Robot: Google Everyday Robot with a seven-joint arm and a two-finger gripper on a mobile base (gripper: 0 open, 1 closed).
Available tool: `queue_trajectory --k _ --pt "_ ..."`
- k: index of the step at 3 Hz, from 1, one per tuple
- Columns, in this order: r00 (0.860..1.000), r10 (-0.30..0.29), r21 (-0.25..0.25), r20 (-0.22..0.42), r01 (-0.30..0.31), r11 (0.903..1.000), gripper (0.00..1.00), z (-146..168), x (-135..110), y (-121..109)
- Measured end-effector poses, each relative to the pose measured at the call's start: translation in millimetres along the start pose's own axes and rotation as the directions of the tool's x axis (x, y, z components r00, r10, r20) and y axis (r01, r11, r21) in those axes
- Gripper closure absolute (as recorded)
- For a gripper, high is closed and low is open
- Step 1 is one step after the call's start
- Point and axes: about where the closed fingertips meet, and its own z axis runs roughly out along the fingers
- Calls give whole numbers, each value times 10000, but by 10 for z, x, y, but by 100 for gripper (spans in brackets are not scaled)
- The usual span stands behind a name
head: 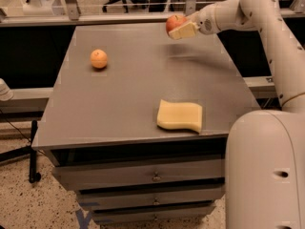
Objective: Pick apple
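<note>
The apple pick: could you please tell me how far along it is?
Reach and grasp look done: the gripper is shut on the apple above the table's far side. The lift seems under way, its shadow lying apart below. Left: perhaps raising it clear.
</note>
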Motion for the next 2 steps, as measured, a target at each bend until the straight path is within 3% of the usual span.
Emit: queue_trajectory --k 1,2 --pt "9989 89 -1120 465 -36 9937 100 -401 -250 374" --pt "9991 84 -1278 428 -28 9918 100 -369 -249 418"
